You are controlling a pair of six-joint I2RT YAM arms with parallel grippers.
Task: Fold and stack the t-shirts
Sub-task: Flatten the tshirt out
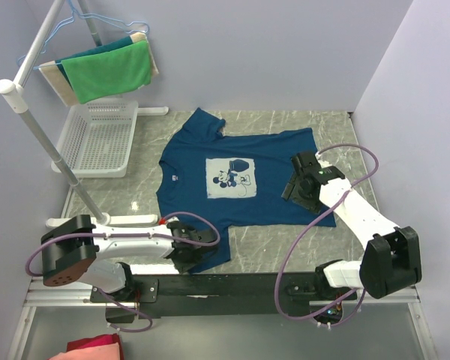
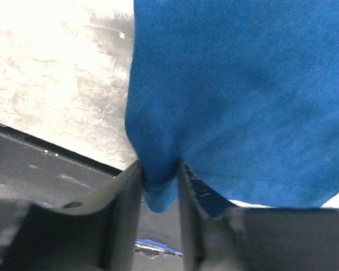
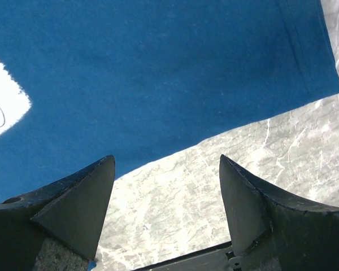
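Note:
A navy blue t-shirt (image 1: 232,180) with a pale square cartoon print (image 1: 231,178) lies spread flat on the marble table. My left gripper (image 1: 197,247) is at the shirt's near left sleeve, shut on a pinched fold of the blue fabric (image 2: 158,186). My right gripper (image 1: 298,180) hovers over the shirt's right part near the hem, jaws wide open and empty; the right wrist view shows the shirt's edge (image 3: 158,84) above bare table between the fingers (image 3: 79,203).
A white plastic basket (image 1: 97,139) stands at the back left. A green cloth (image 1: 109,71) hangs on a white rack (image 1: 37,127). A red cloth (image 1: 94,349) lies below the table's near edge. A black rail (image 1: 225,285) runs along the front.

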